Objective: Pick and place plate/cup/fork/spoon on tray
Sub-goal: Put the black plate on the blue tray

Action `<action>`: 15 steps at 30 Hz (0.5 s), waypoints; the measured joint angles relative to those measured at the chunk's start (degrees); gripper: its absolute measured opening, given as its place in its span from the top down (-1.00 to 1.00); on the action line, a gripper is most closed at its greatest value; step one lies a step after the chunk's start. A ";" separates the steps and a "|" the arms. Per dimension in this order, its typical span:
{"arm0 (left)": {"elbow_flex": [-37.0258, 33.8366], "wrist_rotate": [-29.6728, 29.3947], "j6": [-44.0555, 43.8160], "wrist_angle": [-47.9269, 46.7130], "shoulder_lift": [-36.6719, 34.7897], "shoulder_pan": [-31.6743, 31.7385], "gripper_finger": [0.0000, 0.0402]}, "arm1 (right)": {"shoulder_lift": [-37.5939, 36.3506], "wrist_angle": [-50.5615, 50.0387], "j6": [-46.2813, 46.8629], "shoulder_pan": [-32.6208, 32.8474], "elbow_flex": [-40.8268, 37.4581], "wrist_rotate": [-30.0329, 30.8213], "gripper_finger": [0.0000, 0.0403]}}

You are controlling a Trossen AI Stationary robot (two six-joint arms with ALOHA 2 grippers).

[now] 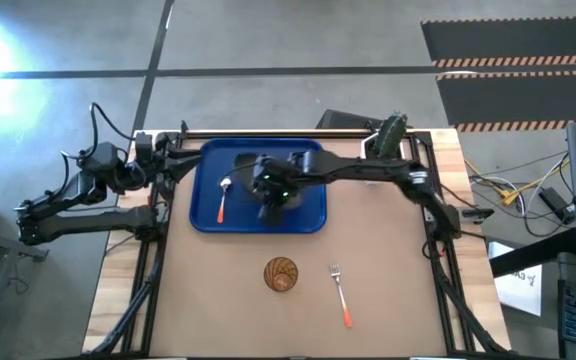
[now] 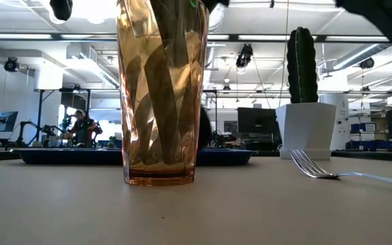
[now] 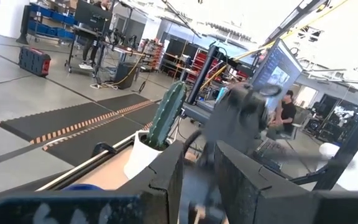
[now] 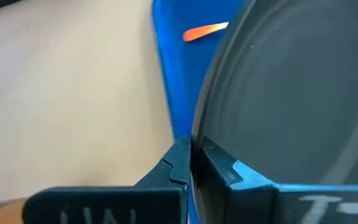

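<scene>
The blue tray (image 1: 208, 215) lies at the table's far middle. The orange-handled spoon (image 1: 222, 197) lies on its left part. The black plate (image 4: 303, 93) is over the tray under my right gripper (image 1: 273, 195), which is shut on its rim. The amber cup (image 1: 281, 273) stands upright on the table near the tray's near edge, and also shows in the low view (image 2: 160, 95). The fork (image 1: 340, 293) lies on the table to the cup's right. My left gripper (image 1: 173, 150) is open and empty by the tray's far left corner. My right gripper pinches the plate's raised rim (image 4: 211, 134) between its two fingers, one on the plate's inner side and one on the outer. The plate is above the tray's right part. It is lifted clear of the tray.
A white pot with a green cactus (image 1: 392, 130) stands at the table's far right, behind the right arm, and shows in the low view (image 2: 303, 102). Bare table lies around the cup and the fork toward the near edge.
</scene>
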 joint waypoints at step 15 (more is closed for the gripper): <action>-0.07 0.02 0.13 -2.86 -1.06 0.04 0.63 | 13.17 -5.05 -2.08 0.26 10.39 -8.13 0.95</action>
